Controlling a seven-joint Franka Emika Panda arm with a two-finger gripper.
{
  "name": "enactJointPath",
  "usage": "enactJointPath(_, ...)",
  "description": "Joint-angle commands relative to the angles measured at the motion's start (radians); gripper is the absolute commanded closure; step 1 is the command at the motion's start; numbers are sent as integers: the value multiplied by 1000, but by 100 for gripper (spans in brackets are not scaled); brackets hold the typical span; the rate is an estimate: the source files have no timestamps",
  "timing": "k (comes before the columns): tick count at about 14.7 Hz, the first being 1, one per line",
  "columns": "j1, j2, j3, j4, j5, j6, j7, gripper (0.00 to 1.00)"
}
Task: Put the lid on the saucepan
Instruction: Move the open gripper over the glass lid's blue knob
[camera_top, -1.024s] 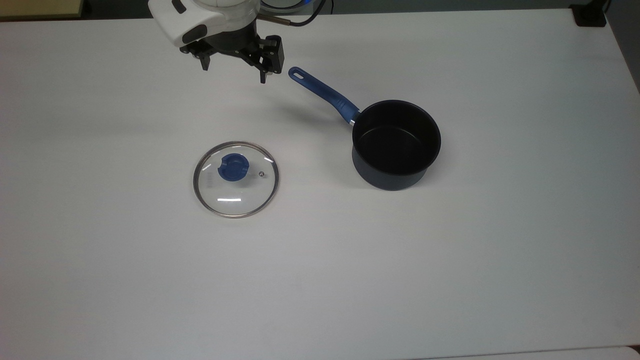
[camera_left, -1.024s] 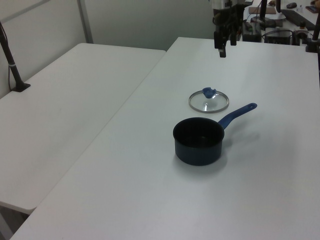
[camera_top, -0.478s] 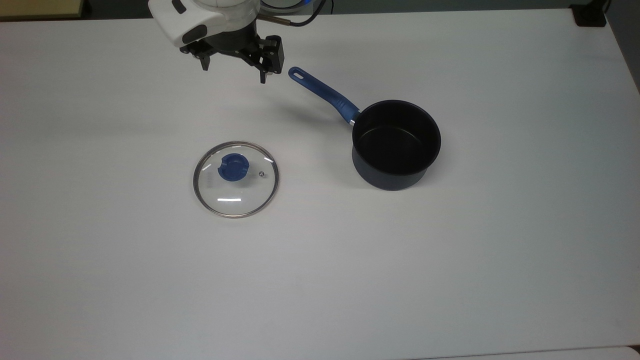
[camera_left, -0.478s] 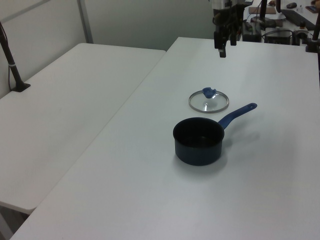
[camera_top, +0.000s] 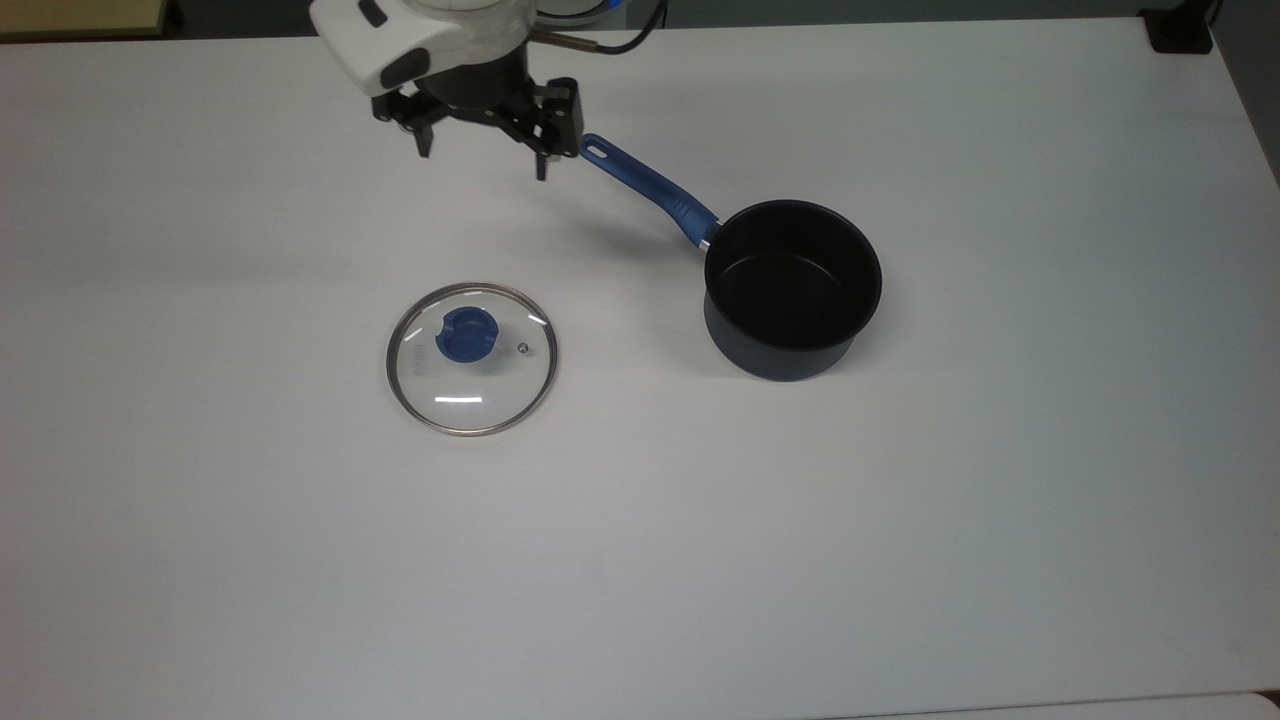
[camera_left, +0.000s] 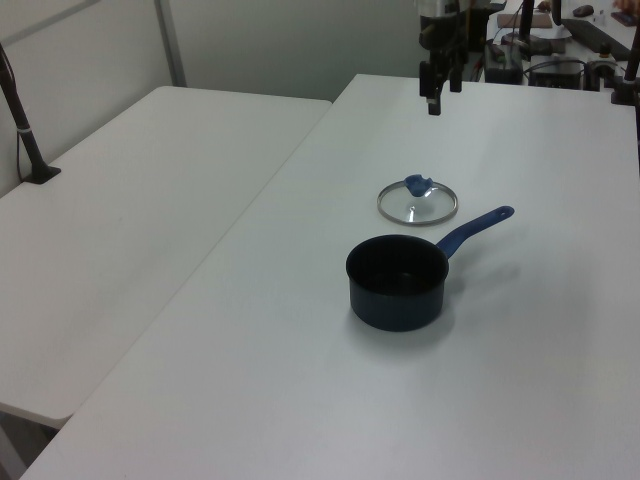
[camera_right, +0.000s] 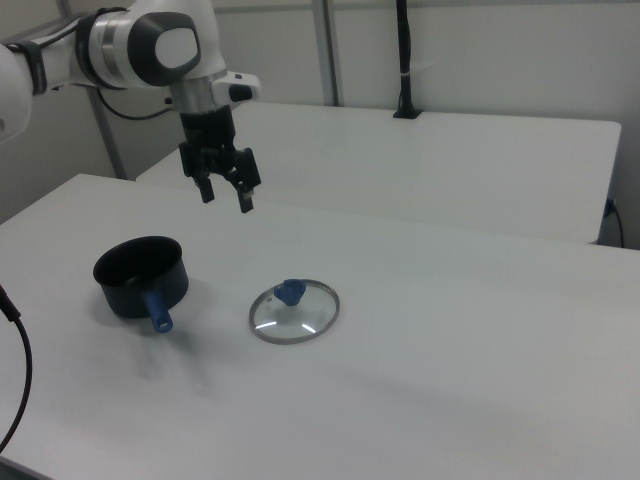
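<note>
The glass lid (camera_top: 470, 385) with its blue knob (camera_top: 466, 333) lies flat on the white table (camera_top: 640, 560), left of centre in the top view. It also shows as the lid (camera_left: 417, 204) and the lid (camera_right: 294, 311). The dark saucepan (camera_top: 793, 288) stands upright and empty to the top view's right of it, its blue handle (camera_top: 650, 187) pointing up-left. I see the saucepan (camera_left: 397, 282) in the left view and the saucepan (camera_right: 140, 275) in the right view too. My gripper (camera_top: 483, 160) hangs open and empty above the table, beside the handle's end, well apart from the lid. It appears as the gripper (camera_left: 443, 97) and the gripper (camera_right: 227, 202).
A second white table (camera_left: 120, 200) adjoins this one. A black post (camera_right: 403, 60) is clamped to its far edge. A desk with cables and gear (camera_left: 560, 40) stands behind the arm. A black block (camera_top: 1180, 30) sits at the top view's upper right corner.
The gripper has shifted a little toward the top view's right, closer to the handle's end, and turned slightly. Lid and saucepan have not moved.
</note>
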Motion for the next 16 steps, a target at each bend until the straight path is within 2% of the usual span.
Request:
enactJointPath(1,57,-16,0,-25,50,35,-2,0)
enactJointPath(4,134,7,-2,-25,52,49,16,0)
enactJointPath(8,152,38,0,-29,52,49,-1,0)
enactJointPath(10,125,38,-6,-31,50,49,-31,0)
enactJointPath(13,19,44,-6,-59,47,58,-154,0)
enactJointPath(16,-41,98,-6,-100,41,174,-174,0)
